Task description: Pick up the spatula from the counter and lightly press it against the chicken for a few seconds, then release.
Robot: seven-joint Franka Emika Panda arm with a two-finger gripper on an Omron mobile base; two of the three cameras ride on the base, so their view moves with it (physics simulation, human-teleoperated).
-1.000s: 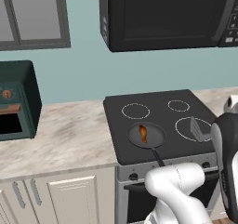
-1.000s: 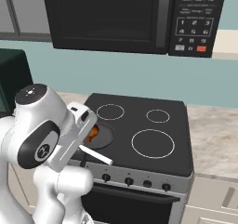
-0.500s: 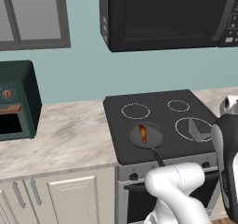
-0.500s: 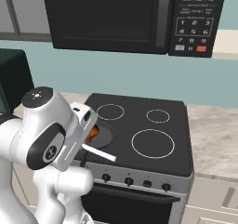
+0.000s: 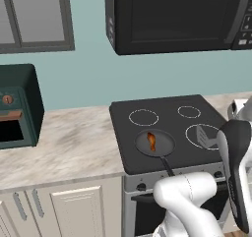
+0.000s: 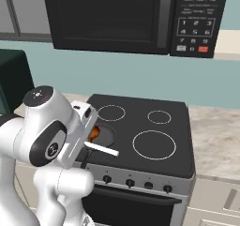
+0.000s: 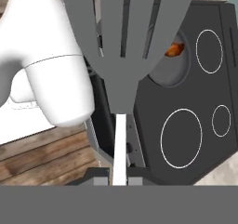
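Observation:
The spatula [image 7: 124, 37] has a grey slotted head and a white handle, and my gripper [image 7: 119, 181] is shut on the handle's lower end. In the hand view the head spreads across the top and covers part of the pan [image 7: 173, 69]. The orange chicken [image 7: 175, 49] peeks out just right of the head. From the left base camera the spatula head [image 5: 204, 136] hovers over the front right burner, to the right of the pan [image 5: 155, 143] with the chicken [image 5: 151, 141]. From the right base camera the white handle [image 6: 101, 148] sticks out beside the chicken [image 6: 94, 133].
The black stove [image 5: 170, 130] has several burner rings, and the pan's handle points toward its front edge. A black microwave [image 5: 177, 17] hangs above it. A dark green toaster oven [image 5: 17, 107] stands on the counter [image 5: 74, 142] at the left.
The arm has shifted only slightly. The spatula stays in the gripper over the front of the stove.

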